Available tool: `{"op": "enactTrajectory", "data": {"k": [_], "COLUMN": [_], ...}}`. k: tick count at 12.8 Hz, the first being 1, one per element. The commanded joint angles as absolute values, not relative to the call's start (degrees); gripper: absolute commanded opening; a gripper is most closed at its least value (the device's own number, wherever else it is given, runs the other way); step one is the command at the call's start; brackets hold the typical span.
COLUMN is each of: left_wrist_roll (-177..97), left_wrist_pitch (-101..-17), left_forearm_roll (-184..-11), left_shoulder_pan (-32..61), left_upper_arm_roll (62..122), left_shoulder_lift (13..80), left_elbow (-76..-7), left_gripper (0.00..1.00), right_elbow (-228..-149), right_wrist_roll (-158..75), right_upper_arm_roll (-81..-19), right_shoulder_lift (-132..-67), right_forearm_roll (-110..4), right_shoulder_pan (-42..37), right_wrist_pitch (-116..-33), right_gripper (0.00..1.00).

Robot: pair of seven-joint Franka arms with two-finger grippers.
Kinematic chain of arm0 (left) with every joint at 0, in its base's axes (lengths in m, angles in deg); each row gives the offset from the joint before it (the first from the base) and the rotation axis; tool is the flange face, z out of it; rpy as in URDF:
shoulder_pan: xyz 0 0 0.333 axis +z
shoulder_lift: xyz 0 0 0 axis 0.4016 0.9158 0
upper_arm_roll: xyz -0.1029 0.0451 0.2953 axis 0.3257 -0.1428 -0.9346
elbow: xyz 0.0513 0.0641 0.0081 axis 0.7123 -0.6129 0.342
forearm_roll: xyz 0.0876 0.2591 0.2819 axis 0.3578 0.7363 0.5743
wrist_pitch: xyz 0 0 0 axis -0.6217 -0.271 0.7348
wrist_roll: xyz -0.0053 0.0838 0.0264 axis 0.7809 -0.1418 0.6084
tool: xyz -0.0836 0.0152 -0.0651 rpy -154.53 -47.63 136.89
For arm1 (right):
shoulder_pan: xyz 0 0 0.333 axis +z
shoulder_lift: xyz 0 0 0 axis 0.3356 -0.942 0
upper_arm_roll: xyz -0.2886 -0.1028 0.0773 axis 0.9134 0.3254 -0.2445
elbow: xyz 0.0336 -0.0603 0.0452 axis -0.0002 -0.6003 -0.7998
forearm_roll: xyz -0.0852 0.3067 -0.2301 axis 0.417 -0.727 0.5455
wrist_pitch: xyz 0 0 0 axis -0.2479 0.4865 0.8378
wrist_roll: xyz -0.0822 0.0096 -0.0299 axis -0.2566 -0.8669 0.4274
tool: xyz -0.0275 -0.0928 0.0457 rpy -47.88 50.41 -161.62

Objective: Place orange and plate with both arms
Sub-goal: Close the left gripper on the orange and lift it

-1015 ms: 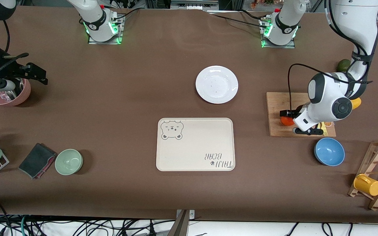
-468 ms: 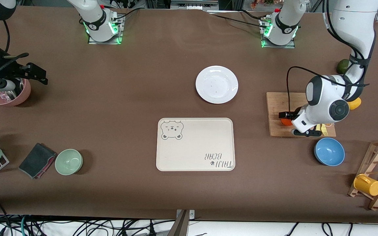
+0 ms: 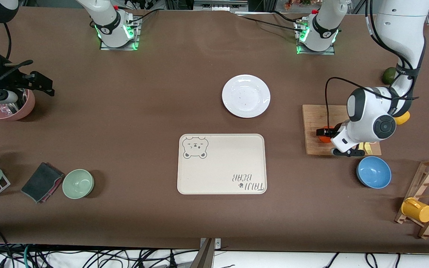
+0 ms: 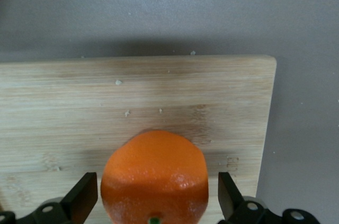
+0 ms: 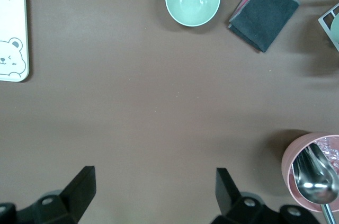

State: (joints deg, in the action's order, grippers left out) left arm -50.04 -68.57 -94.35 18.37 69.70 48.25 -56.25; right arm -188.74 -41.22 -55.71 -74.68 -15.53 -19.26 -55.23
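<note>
orange [image 4: 154, 178] round, red-orange, dimpled, sitting on wooden cutting board [image 3: 313, 123] between left gripper [image 4: 154, 203] fingers, white glossy plate [image 3: 246, 96] empty, mid-table, well apart

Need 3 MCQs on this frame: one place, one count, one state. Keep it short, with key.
1. Where is the orange?
A) on the wooden cutting board
B) on the plate
C) in the blue bowl

2. How many bowls are empty?
A) one
B) two
C) four

3. What is the left gripper doing?
A) shut on the plate
B) open around the orange
C) raised over the tray

Key:
1 A: the left wrist view shows the fruit on the board.
2 B: the green bowl and blue bowl are empty; the pink one holds a spoon.
3 B: its fingers stand clear of the orange on each side.
</note>
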Motion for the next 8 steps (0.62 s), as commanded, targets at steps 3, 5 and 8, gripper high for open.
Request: {"op": "enactTrajectory", "data": {"k": [3,5,8], "left_wrist_roll": [-52.1,-52.1,-51.7], "left_wrist_pitch": [-68.5,-68.5,-68.5], "left_forearm_roll": [-96.4,-96.4,-96.5], "left_shoulder_pan": [18.9,18.9,19.0], "left_upper_arm_roll": [69.8,69.8,69.8], "left_shoulder_lift": [50.2,50.5,50.5], "left_elbow": [-54.4,-54.4,-54.3], "left_gripper": [0.99,0.78,0.48], "right_elbow": [-188.3,-188.4,-188.4], "right_wrist_roll": [-41.8,-41.8,-41.9], "right_upper_arm_roll": [-55.7,-55.7,-55.7], "right_shoulder_lift": [-74.6,-74.6,-74.6], "right_forearm_roll": [-15.7,-15.7,-15.7], "right_shoulder_pan": [-19.2,-19.2,-19.2], "right_wrist_pitch": [-54.7,-54.6,-54.6], "right_gripper": [1.0,1.0,1.0]}}
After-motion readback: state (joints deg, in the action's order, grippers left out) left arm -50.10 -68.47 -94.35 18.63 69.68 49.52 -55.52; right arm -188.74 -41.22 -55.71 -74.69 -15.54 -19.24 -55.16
